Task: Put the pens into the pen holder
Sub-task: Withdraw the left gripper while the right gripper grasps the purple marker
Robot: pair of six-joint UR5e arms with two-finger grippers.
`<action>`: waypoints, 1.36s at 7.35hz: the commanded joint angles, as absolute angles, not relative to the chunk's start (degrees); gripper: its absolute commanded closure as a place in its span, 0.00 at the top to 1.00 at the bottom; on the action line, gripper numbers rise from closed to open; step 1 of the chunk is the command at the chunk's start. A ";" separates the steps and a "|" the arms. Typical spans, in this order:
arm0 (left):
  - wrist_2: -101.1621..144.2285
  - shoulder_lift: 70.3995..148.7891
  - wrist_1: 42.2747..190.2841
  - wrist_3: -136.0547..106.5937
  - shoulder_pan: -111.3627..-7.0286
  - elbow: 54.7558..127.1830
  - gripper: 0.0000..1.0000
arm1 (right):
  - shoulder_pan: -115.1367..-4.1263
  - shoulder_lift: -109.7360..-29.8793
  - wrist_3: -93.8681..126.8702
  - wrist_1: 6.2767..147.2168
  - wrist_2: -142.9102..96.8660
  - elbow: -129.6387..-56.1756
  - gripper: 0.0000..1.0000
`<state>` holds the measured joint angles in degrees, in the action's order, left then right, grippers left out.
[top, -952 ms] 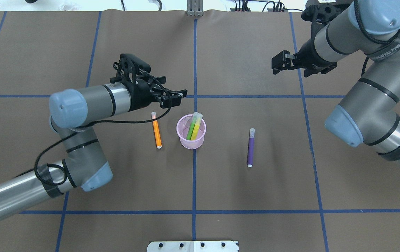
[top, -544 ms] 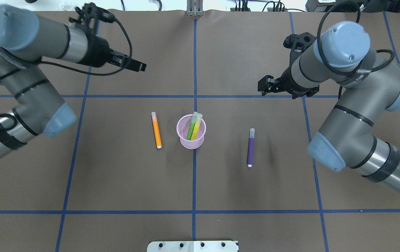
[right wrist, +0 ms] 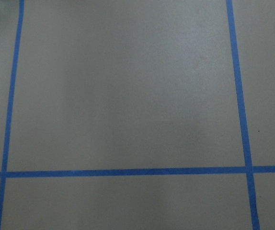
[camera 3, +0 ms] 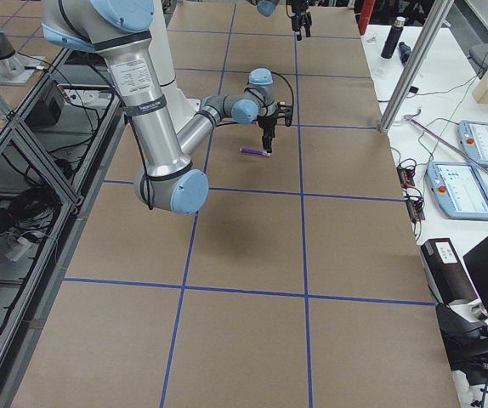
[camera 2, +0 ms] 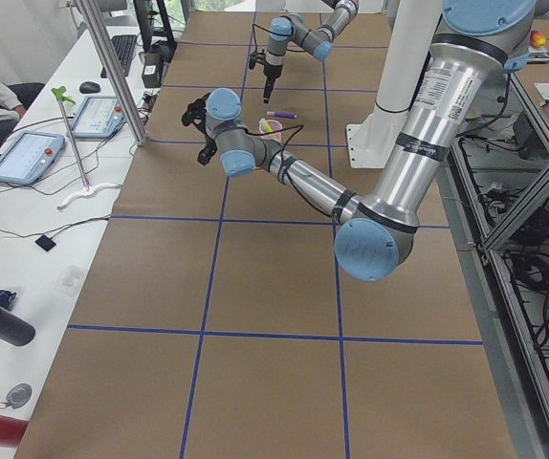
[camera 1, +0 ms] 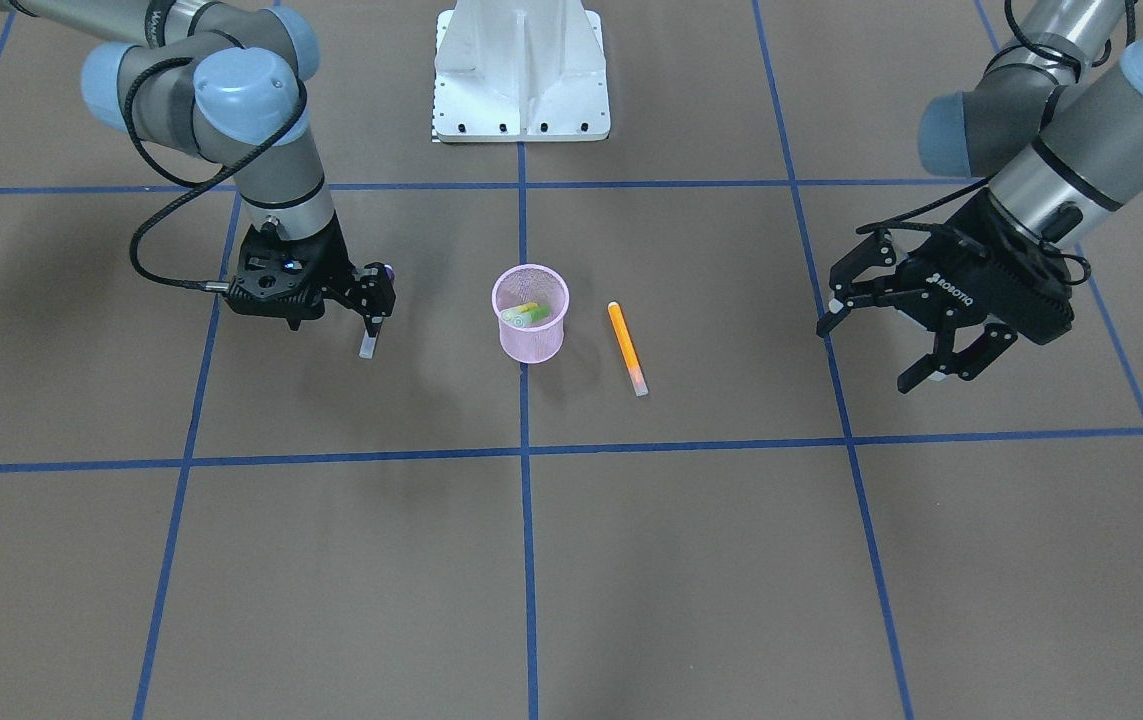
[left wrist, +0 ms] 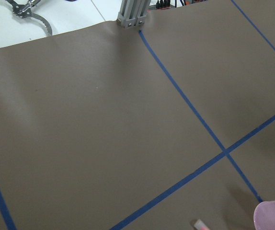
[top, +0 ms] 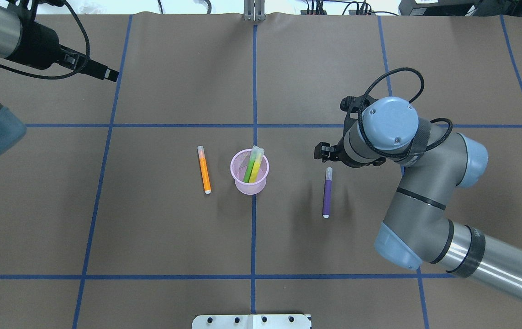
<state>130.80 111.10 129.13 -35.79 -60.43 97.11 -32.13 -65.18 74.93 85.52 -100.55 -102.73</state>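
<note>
The pink mesh pen holder [top: 249,179] stands mid-table with a green pen [top: 248,170] and a yellow-green pen [top: 256,167] in it; it also shows in the front view [camera 1: 529,340]. The orange pen [top: 204,170] lies just left of it. The purple pen [top: 327,194] lies to its right. My right gripper [top: 325,154] hangs over the purple pen's capped end, jaws apparently open; in the front view the right gripper [camera 1: 371,310] covers the pen's middle and the clear cap [camera 1: 367,346] and the purple far end poke out. My left gripper [camera 1: 871,345] is open, empty and far off at the back left [top: 110,75].
The robot's white base plate [camera 1: 521,100] sits at the near edge of the table. Blue tape lines grid the brown table cover [top: 174,237]. A metal bracket [top: 254,16] stands at the far edge. The left wrist view catches the cup's rim [left wrist: 274,215].
My left arm has swung away from beside the cup to the far back left. My right arm has come in and down over the purple pen. The pens have not moved.
</note>
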 commanded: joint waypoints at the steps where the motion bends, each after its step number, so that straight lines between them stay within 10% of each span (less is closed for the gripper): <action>1: 130.96 109.95 129.02 -35.42 -60.73 99.22 1.00 | -28.23 -65.21 79.09 85.34 -97.66 -102.04 0.79; 7: 130.69 107.32 129.11 -35.42 -60.64 103.53 1.00 | -25.31 -64.95 79.54 85.34 -97.12 -99.49 0.46; 9: 130.61 107.14 129.11 -35.42 -60.64 103.54 1.00 | -25.40 -64.78 79.02 85.34 -97.12 -99.58 0.00; 10: 130.52 107.14 129.11 -35.42 -60.64 103.54 1.00 | -25.66 -64.69 78.84 85.34 -97.12 -99.93 0.00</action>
<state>130.62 107.21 129.11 -35.42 -60.64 103.49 -25.43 -64.50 79.09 85.33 -97.13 -99.62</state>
